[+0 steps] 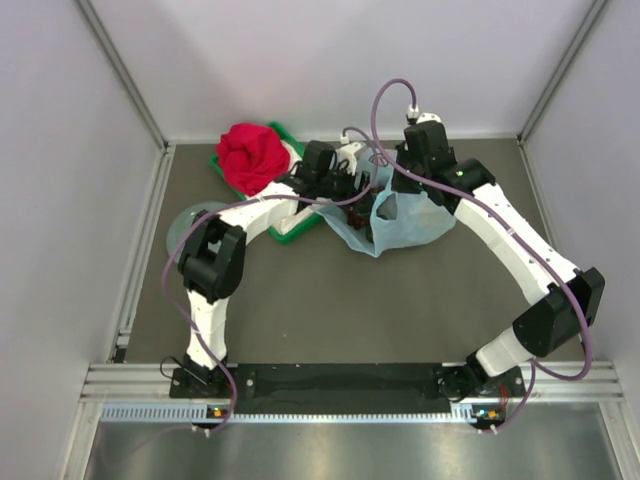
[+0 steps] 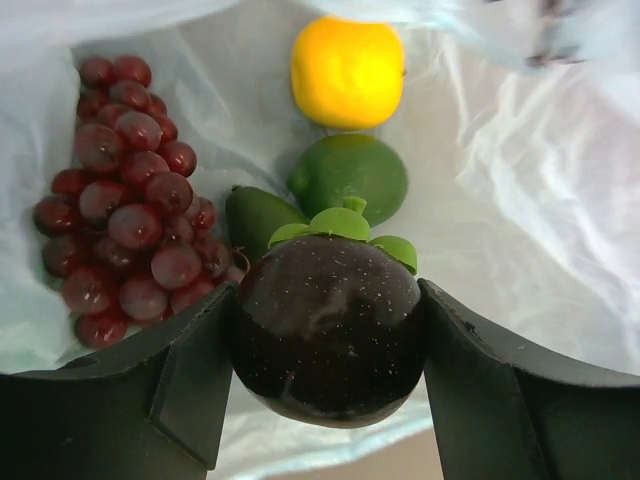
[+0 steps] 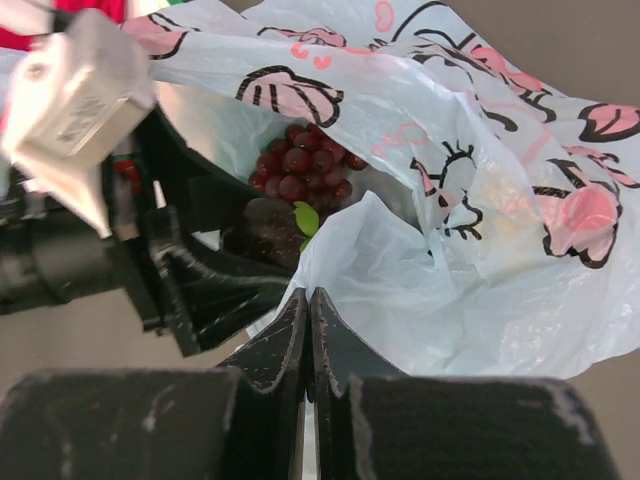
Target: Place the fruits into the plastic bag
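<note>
Containing grapes (image 2: 130, 190), citrus (image 2: 347, 72), green fruit (image 2: 350, 178) | plastic bag (image 2: 520, 200) | dark fruit (image 2: 328, 330) gripped

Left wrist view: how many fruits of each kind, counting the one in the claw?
Grape bunch: 1
Yellow citrus: 1
Lime: 1
Dark green fruit: 1
Mangosteen: 1
Total: 5

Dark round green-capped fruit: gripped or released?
Gripped: left claw presses both sides of the dark round fruit, over the translucent plastic bag.
</note>
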